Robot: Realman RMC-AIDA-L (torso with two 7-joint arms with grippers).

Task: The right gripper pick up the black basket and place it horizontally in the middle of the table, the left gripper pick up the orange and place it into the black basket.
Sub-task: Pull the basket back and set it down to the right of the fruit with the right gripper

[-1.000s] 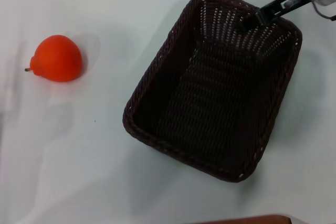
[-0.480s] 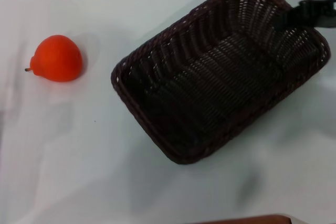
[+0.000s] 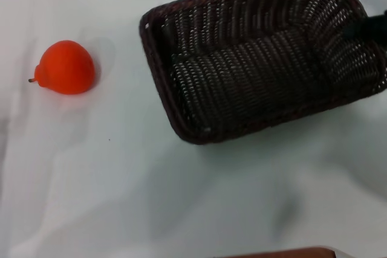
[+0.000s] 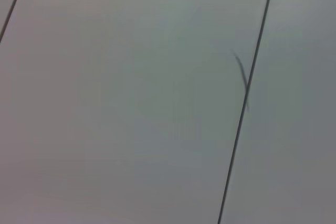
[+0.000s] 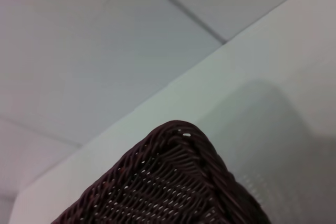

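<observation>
showing black basket (image 3: 254, 83), dark woven wicker.

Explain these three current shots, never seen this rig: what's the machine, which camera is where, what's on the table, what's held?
It is a two-armed robot, each arm ending in a pincer, with three cameras. The head view looks down on the table. There a black basket sits with its long side running nearly across the view, empty inside. An orange lies apart to its left, untouched. The right pincer shows only as a dark shape at the basket's right end wall, apparently gripping it; its fingers cannot be made out. The right wrist view is taken from that arm and shows a basket corner close up above the table. The left wrist view shows only a pale panelled surface: the left pincer is out of sight in every view.
</observation>
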